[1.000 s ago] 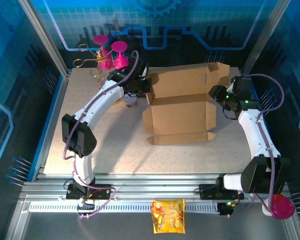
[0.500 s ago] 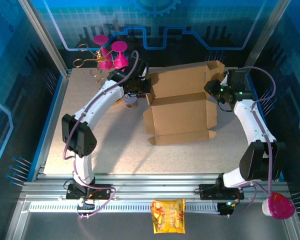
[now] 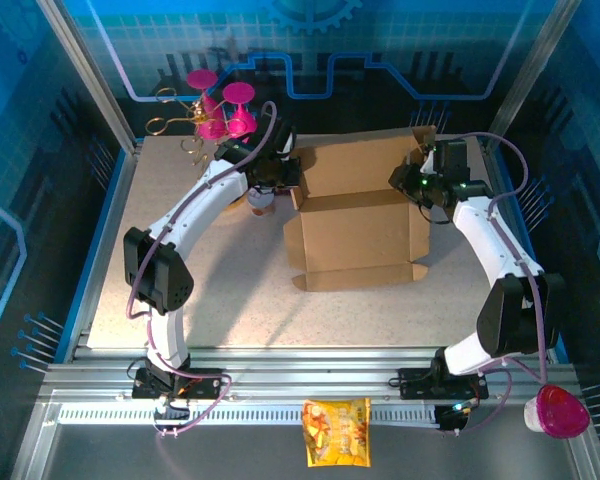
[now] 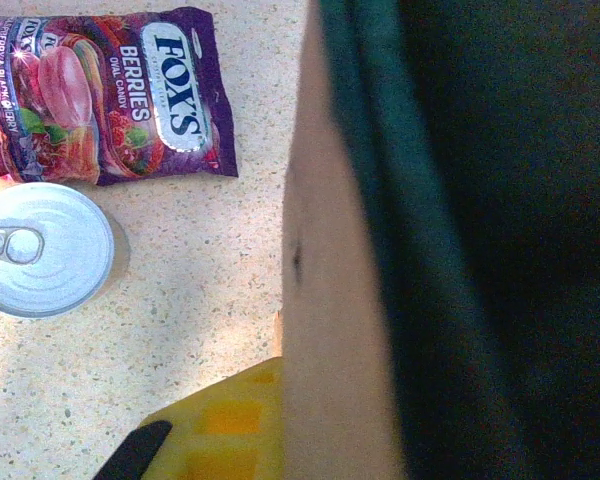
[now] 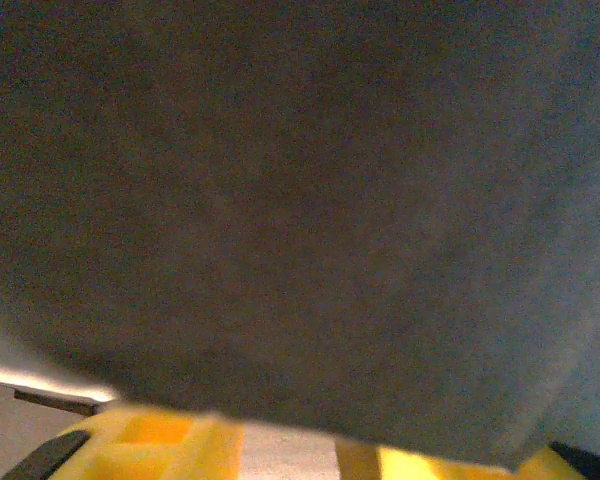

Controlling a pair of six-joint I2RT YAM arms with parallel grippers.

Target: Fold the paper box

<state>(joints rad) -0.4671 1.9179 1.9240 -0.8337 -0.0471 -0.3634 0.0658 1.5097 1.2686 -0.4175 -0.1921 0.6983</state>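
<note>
Speckled tabletop [image 3: 193, 313], top view: paper box [image 3: 355, 215] mid-table, left gripper [image 3: 285, 172] at its far-left corner, right gripper [image 3: 405, 185] at far-right flap | left wrist: jaws clamped on box edge, can [image 4: 42, 248] nearby | right wrist: cardboard close, jaw state unclear

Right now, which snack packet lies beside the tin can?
The purple Fox's Berries packet, beside the can; the orange packet lies off the tabletop, at the front.

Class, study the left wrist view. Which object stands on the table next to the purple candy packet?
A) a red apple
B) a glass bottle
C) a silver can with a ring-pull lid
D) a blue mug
C: a silver can with a ring-pull lid stands on the table, right beside the purple candy packet.
</note>
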